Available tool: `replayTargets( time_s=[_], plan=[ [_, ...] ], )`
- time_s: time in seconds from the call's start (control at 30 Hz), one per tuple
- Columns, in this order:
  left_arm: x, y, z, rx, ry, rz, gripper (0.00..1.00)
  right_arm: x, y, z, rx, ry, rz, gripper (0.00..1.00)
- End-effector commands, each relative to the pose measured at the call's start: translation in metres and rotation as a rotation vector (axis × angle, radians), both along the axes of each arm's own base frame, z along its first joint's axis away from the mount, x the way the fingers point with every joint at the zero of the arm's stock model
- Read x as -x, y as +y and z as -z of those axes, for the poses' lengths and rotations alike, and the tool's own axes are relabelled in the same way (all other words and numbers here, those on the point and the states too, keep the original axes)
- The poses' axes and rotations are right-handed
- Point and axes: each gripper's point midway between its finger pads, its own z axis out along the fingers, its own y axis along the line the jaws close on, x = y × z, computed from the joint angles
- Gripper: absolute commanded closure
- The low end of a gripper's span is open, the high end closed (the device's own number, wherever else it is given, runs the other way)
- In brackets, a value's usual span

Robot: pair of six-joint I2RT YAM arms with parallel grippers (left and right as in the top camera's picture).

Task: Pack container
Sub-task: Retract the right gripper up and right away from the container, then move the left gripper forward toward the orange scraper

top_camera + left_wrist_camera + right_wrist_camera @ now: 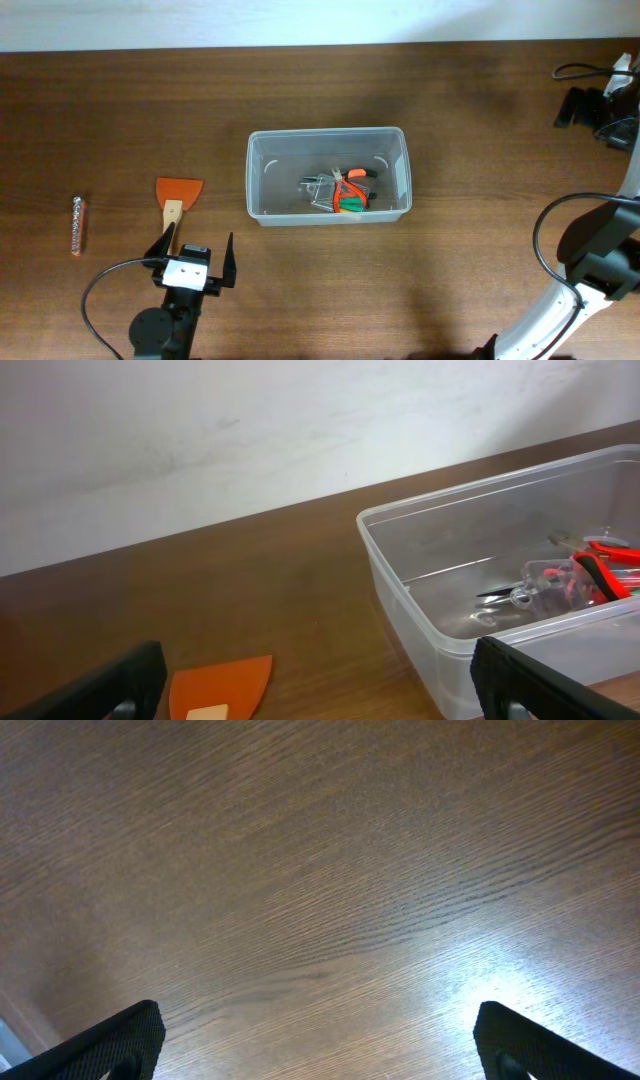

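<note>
Plastic container [280,185]: clear, rectangular, rimmed, with rounded corners. It stands open-topped near the middle of the tabletop [450,100]. In the left wrist view its near corner and wall [400,525] fill the right side.
Contents: pliers [352,180] with orange-red handles and a small clear case [325,195] of green and red bits lie bunched together on the right half of the tub floor.
Scraper [178,190]: orange blade, pale wooden handle. It lies flat on the tabletop left of the container, apart from it, with the handle pointing toward the near edge.
Left jaws: wide apart, holding nothing. They are raised well above the tabletop by the near edge, and the scraper's handle end appears in the overhead view just beside the left-hand finger [163,245].
Right jaws: apart and empty. The right wrist view shows one black finger [100,1045] at each lower corner, with wood grain between.
Right arm [600,270]: at the lower right, well apart from the container.
Far left: a small orange-and-silver strip [79,224] lies on the wood.
Far right corner: black cables [590,100].
</note>
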Motion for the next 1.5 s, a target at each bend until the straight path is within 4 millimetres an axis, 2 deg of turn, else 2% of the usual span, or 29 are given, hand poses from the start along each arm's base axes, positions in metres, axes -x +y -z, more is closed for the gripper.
replayTargets(
  time_s=[0.0,0.27,0.43,0.63,0.73,0.9,1.03,1.2,1.3,1.37,1.47],
  plan=[
    [0.000,0.000,0.001,-0.013,-0.003,-0.002,0.01,-0.001,0.003,-0.003,-0.003,-0.010,-0.002,0.01],
    [-0.001,0.000,-0.013,0.040,-0.055,-0.003,0.01,-0.001,0.003,-0.003,-0.002,-0.010,-0.002,0.01],
    [0.000,0.000,0.000,0.039,0.000,-0.004,0.01,-0.001,0.003,-0.003,-0.002,-0.010,-0.002,0.02],
    [0.000,0.000,-0.001,0.040,0.000,-0.007,0.01,-0.001,0.003,-0.003,-0.002,-0.010,-0.002,0.01],
    [0.001,0.007,-0.014,0.044,-0.020,-0.046,0.01,-0.001,0.003,-0.003,-0.002,-0.010,-0.002,0.01],
    [0.012,0.043,-0.045,0.017,0.051,-0.257,0.01,-0.001,0.003,-0.003,-0.002,-0.010,-0.002,0.01],
    [0.016,0.048,-0.071,-0.079,0.178,-0.272,0.01,-0.001,0.003,-0.003,-0.002,-0.010,-0.002,0.01],
    [-0.007,0.058,-0.125,-0.117,0.312,-0.314,0.01,-0.001,0.003,-0.003,-0.002,-0.010,-0.002,0.01],
    [-0.030,0.048,-0.149,-0.103,0.401,-0.242,0.01,-0.001,0.003,-0.003,-0.002,-0.010,-0.002,0.01],
    [-0.046,0.041,-0.148,-0.097,0.468,-0.200,0.01,-0.001,0.003,-0.003,-0.002,-0.010,-0.002,0.01],
    [-0.069,0.045,-0.124,-0.110,0.564,-0.210,0.01,-0.001,0.003,-0.003,-0.002,-0.010,-0.002,0.01]
  ],
)
